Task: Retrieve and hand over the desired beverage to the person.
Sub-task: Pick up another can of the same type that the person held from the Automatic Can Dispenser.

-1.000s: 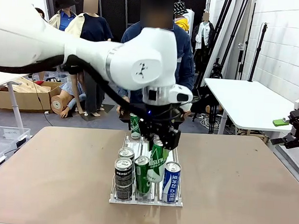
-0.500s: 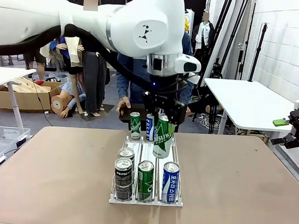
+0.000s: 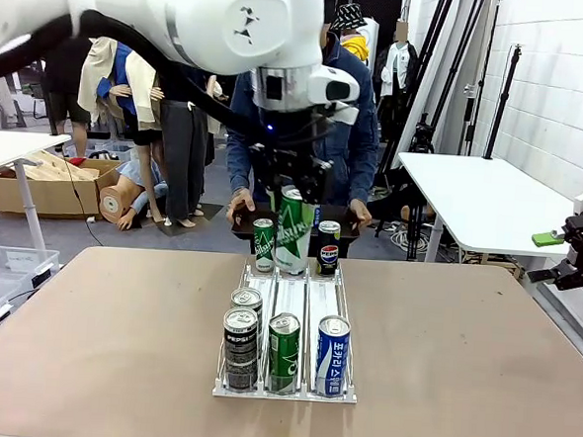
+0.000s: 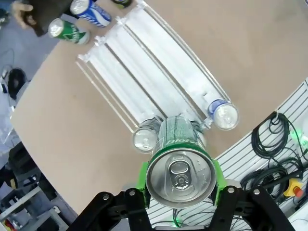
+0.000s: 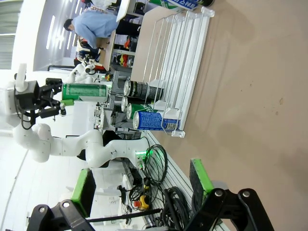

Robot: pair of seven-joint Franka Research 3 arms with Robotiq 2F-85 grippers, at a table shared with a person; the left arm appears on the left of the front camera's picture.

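In the front view, the left gripper [image 3: 291,191] was clamped on a green can [image 3: 293,230] and held it upright in the air, above the near end of the clear rack [image 3: 283,388] and well away from the person [image 3: 362,124] in the denim jacket. The person's hands [image 3: 241,207] held a dark tray at the far table edge, beside two small cans – a green one [image 3: 262,245] and a Pepsi can [image 3: 327,247]. At the near end of the rack stood a black Pepsi can [image 3: 241,334], a green can [image 3: 282,352] and a blue can [image 3: 332,355].

In the left wrist view, the green pads [image 4: 142,174] pressed both sides of the held can [image 4: 181,166], seen from its silver top. Below it lay the rack [image 4: 144,82] on the brown table [image 4: 72,139].

In the right wrist view, the right gripper [image 5: 142,190] stood with its fingers wide apart and nothing between them – it hung near the table edge, well apart from the rack [image 5: 185,57].
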